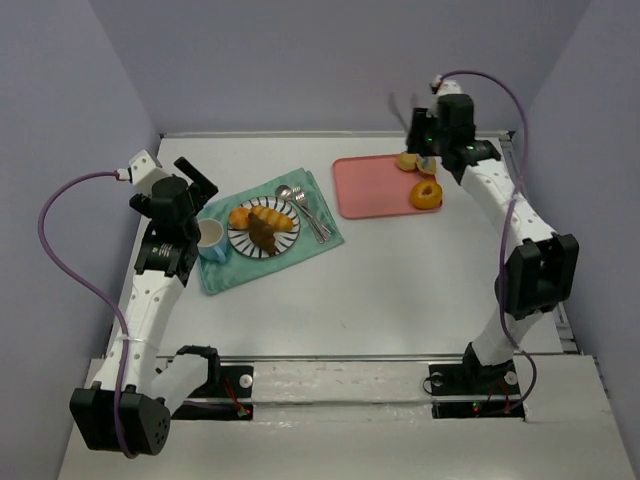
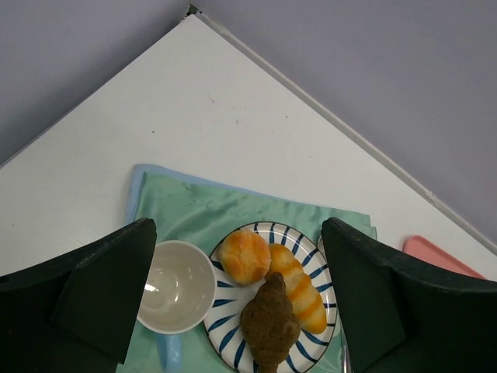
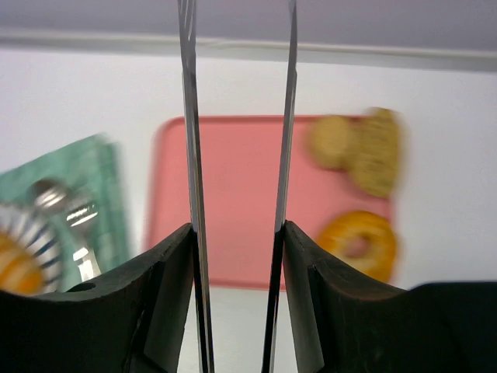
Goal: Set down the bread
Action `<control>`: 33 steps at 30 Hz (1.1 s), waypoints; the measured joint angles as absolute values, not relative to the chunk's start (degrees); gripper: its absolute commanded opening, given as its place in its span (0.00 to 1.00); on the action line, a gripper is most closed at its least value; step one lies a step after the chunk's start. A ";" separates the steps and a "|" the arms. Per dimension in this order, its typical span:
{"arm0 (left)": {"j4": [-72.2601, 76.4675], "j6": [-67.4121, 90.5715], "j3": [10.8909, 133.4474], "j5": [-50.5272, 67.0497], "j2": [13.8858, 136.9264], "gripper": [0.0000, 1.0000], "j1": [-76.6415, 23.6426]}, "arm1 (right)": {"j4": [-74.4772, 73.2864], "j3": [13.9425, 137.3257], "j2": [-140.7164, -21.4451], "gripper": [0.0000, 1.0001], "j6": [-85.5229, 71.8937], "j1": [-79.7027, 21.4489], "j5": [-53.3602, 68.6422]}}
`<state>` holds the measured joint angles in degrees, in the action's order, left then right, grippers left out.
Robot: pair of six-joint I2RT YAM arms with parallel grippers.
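3 breads on blue-striped white plate [image 2: 221, 303]: round orange bun [image 2: 243, 255], ribbed golden roll [image 2: 299, 289], dark brown croissant [image 2: 269, 325]. Left gripper [image 2: 237, 233] parted, empty; right gripper [image 3: 237, 116] part open, holding metal tongs.

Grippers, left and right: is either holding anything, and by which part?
The right gripper holds metal tongs by their arms. The left gripper stands open above the white cup and striped plate; the right gripper shows the tongs and the pink tray in its gap.

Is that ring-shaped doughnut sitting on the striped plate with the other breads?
No, the doughnut lies on the pink tray, well apart from the striped plate on the green cloth.
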<state>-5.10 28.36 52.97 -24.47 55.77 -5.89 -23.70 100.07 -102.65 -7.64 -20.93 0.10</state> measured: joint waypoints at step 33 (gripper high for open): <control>-5.45 29.17 55.46 -26.15 64.05 0.99 -5.89 | -16.51 73.03 -103.98 1.00 -17.76 11.51 -8.64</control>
